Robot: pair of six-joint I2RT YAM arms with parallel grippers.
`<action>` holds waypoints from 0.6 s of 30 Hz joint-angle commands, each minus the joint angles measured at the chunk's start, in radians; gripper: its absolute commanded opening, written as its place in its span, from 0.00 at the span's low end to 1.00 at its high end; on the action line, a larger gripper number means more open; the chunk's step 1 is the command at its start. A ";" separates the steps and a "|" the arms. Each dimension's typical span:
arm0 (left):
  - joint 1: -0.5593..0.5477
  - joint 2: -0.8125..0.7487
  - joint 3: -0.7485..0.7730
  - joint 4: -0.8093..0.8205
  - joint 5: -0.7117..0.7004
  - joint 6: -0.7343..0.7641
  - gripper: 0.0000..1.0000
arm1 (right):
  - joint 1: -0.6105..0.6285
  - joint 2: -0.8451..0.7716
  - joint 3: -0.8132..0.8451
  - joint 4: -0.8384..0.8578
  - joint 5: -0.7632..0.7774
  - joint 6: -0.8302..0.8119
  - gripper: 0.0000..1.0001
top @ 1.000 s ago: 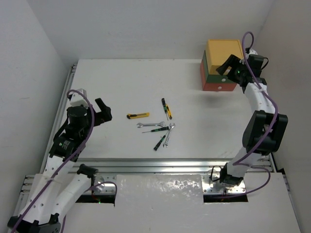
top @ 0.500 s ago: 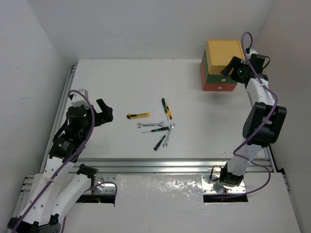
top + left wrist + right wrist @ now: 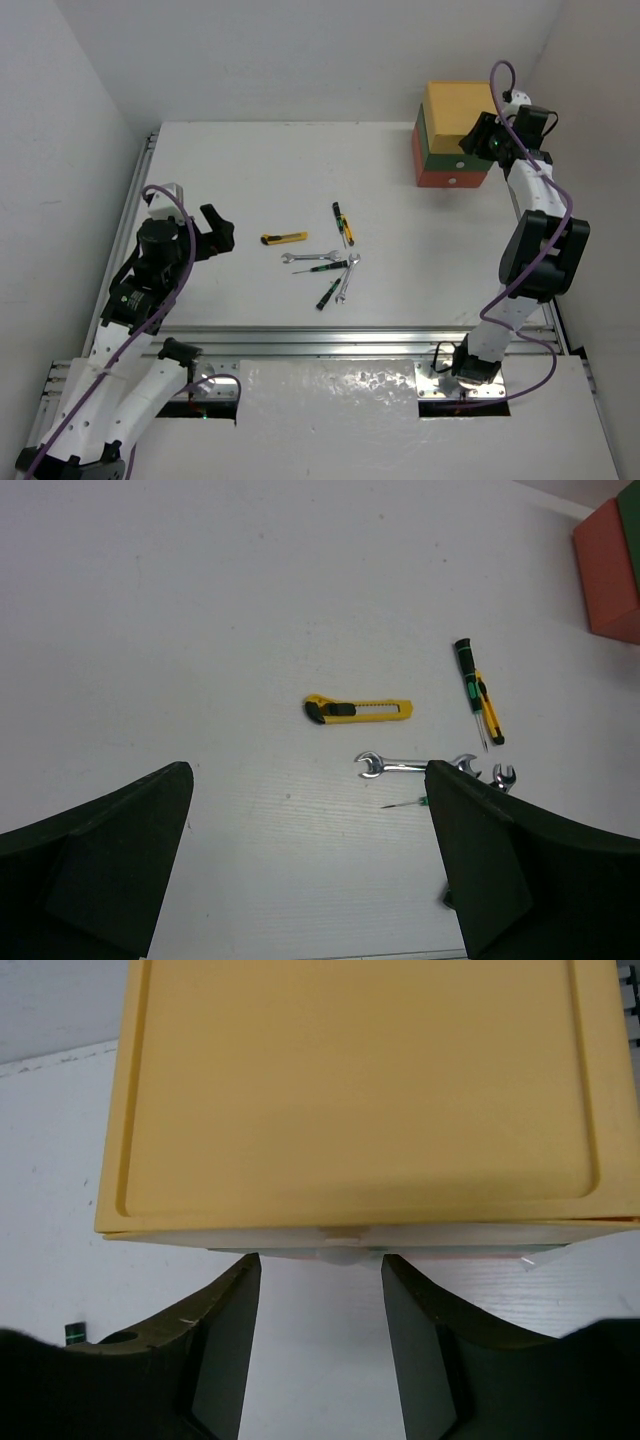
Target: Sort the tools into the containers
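Observation:
The yellow drawer (image 3: 462, 106) tops a stack over the green drawer (image 3: 452, 157) and the orange-red drawer (image 3: 450, 180) at the back right. My right gripper (image 3: 470, 136) is open above the yellow drawer's front edge; in its wrist view (image 3: 320, 1285) the white knob (image 3: 342, 1254) sits just beyond the fingertips. The tools lie mid-table: a yellow-black utility knife (image 3: 284, 238), a yellow-black screwdriver (image 3: 345, 229), thin black-green screwdrivers (image 3: 322, 267) and two silver wrenches (image 3: 345, 280). My left gripper (image 3: 216, 234) is open, left of the knife (image 3: 358, 709).
A metal rail (image 3: 330, 340) runs along the table's near edge. White walls close in the left, back and right sides. The drawer stack stands near the right wall.
My right gripper has moved right and back over the yellow drawer's front edge. My left gripper has barely shifted.

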 commanded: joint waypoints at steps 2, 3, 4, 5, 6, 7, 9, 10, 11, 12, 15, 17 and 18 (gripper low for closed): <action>0.006 -0.008 0.001 0.057 0.018 0.016 1.00 | 0.001 -0.002 0.012 0.095 -0.042 -0.062 0.51; 0.004 -0.010 0.001 0.058 0.020 0.016 1.00 | 0.001 -0.001 0.014 0.097 -0.039 -0.072 0.50; 0.004 -0.013 0.001 0.057 0.020 0.016 1.00 | 0.001 0.001 0.018 0.094 -0.033 -0.073 0.47; 0.004 -0.013 -0.001 0.057 0.020 0.016 1.00 | 0.001 0.004 0.029 0.092 -0.033 -0.082 0.45; 0.004 -0.013 0.001 0.058 0.021 0.018 1.00 | 0.003 0.007 0.034 0.088 -0.027 -0.087 0.44; 0.003 -0.014 0.001 0.060 0.023 0.018 1.00 | 0.003 0.010 0.037 0.082 -0.028 -0.090 0.45; 0.001 -0.016 -0.001 0.058 0.026 0.019 1.00 | 0.003 0.006 0.021 0.086 -0.039 -0.099 0.52; -0.002 -0.016 0.001 0.058 0.028 0.019 1.00 | 0.004 -0.005 0.012 0.098 -0.042 -0.105 0.55; -0.002 -0.016 0.001 0.060 0.029 0.019 1.00 | 0.012 -0.013 0.000 0.104 -0.037 -0.111 0.61; -0.003 -0.016 0.001 0.060 0.032 0.019 1.00 | 0.018 -0.020 -0.029 0.112 -0.036 -0.143 0.62; -0.005 -0.022 -0.001 0.061 0.035 0.021 1.00 | 0.042 -0.059 -0.113 0.149 0.033 -0.167 0.63; -0.008 -0.025 -0.002 0.061 0.035 0.021 1.00 | 0.042 -0.085 -0.158 0.227 0.050 -0.144 0.61; -0.011 -0.027 -0.004 0.063 0.037 0.021 1.00 | 0.044 -0.090 -0.193 0.267 0.059 -0.147 0.58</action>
